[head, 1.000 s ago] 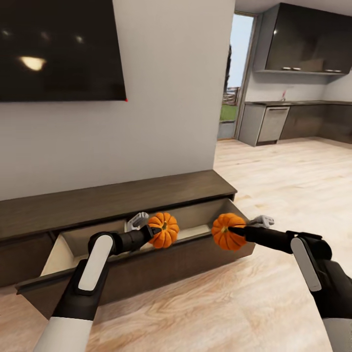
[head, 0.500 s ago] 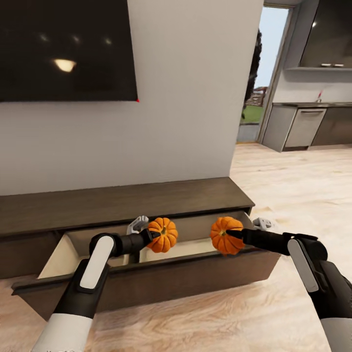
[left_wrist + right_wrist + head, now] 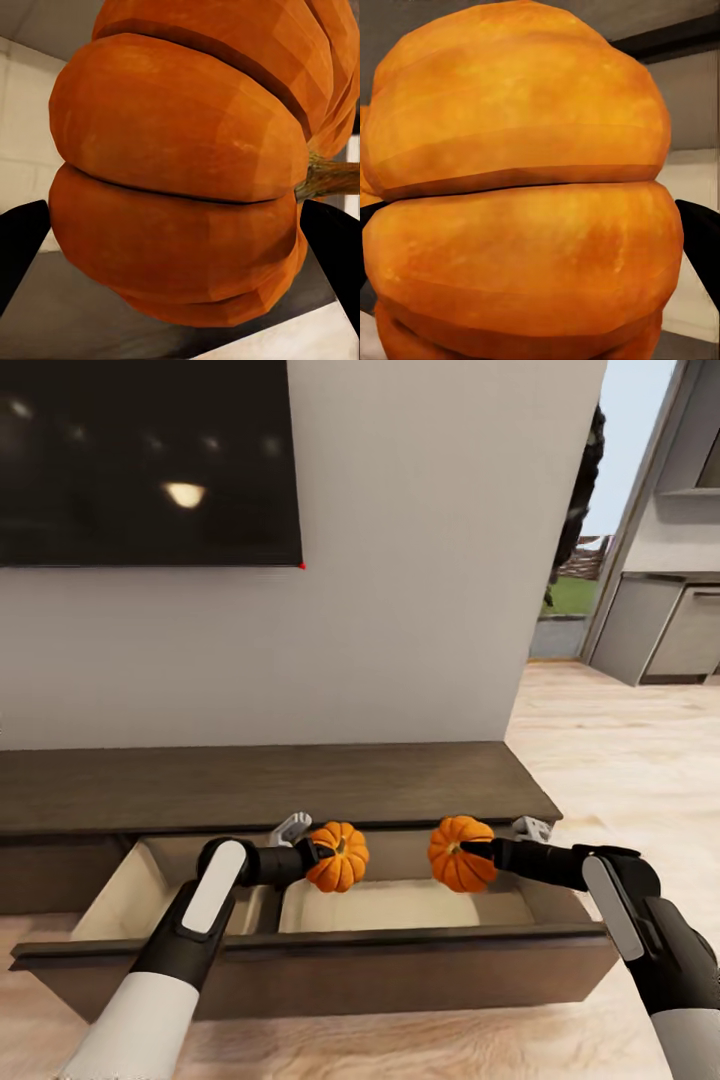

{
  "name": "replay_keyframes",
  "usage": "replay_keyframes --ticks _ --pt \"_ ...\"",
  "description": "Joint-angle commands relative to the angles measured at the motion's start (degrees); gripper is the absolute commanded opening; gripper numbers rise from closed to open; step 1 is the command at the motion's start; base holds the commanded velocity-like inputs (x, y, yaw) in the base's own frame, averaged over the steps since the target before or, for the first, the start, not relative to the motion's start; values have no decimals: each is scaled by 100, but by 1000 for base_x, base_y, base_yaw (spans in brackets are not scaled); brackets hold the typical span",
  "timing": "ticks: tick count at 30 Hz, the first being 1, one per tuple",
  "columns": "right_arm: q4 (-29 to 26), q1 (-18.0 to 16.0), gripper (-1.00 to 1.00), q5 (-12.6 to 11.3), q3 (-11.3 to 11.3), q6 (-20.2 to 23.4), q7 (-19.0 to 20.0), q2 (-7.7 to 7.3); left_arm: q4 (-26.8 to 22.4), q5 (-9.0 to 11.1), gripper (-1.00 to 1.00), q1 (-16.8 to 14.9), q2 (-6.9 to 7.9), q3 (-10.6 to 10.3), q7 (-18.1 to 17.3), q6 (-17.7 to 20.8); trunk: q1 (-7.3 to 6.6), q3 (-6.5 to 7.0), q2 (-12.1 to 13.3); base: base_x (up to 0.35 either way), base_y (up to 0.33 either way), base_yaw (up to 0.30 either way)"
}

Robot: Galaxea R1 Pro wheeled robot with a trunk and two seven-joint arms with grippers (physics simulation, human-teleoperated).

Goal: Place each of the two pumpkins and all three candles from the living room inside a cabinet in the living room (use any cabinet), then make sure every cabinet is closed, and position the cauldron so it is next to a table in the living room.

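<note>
**Two pumpkins held over the open drawer**

While the camera swings to the left, the whole room slides across the head view, so the wall and the kitchen door sit further toward 3 o'clock than a second ago. The things themselves have not jumped; it is the view that moved.

The left gripper (image 3: 318,852) is clamped on the left pumpkin (image 3: 338,856). In the left wrist view, this pumpkin (image 3: 187,172) sits between two dark fingers (image 3: 22,244), and its brown stem (image 3: 330,178) sticks out to one side.

The right gripper (image 3: 470,849) is clamped on the right pumpkin (image 3: 458,854). In the right wrist view, that pumpkin (image 3: 521,195) is very close to the camera.

Both pumpkins hang above the open drawer (image 3: 330,960) of the cabinet (image 3: 260,785). The left one is at about 9 o'clock from the right one, near but not touching. Compared with before, both now sit more squarely over the pale inside of the drawer, with its front edge at 6 o'clock below them. A dark TV (image 3: 140,460) hangs on the wall at 11 o'clock.
</note>
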Motion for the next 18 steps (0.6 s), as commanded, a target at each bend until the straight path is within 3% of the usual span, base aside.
replay_keyframes --ticks 1,10,14,18 --pt "19 -3 -100 -18 -5 28 53 2 74 116 -100 -24 -2 -3 35 -3 1 -6 -3 256 -239 75" --pt "639 -7 -100 -24 201 28 55 2 496 89 -100 -164 -60 -102 -1 167 1 -7 -3 191 -196 16" --pt "925 -10 -100 -21 290 292 55 4 531 89 -100 -172 -68 -625 -2 193 1 -7 -3 30 -30 1" --pt "976 -11 -100 -20 312 324 55 27 555 103 -100 -173 -47 -753 -13 196 1 -7 -3 6 -7 0"
